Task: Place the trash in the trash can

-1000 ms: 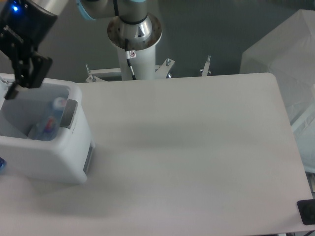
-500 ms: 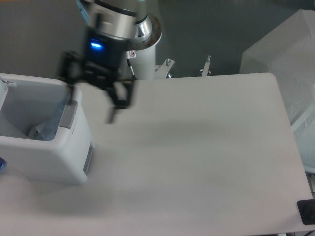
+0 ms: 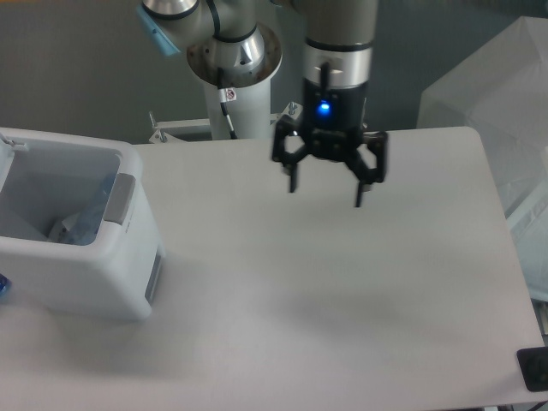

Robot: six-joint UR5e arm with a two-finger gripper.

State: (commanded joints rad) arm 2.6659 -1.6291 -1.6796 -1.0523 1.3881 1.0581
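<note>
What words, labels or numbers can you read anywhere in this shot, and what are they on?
None can be read.
A small sticker on the robot base has a red mark, too small to read.
The bottle in the bin shows a blurred label, unreadable.

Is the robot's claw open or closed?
Open. The claw hangs above the table with its two fingers spread wide apart, and nothing is between them.

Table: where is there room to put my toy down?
The table is bare from the trash can rightward to a black object at the near right corner. The open gripper hangs over the far middle. Only the left edge is crowded.
</note>
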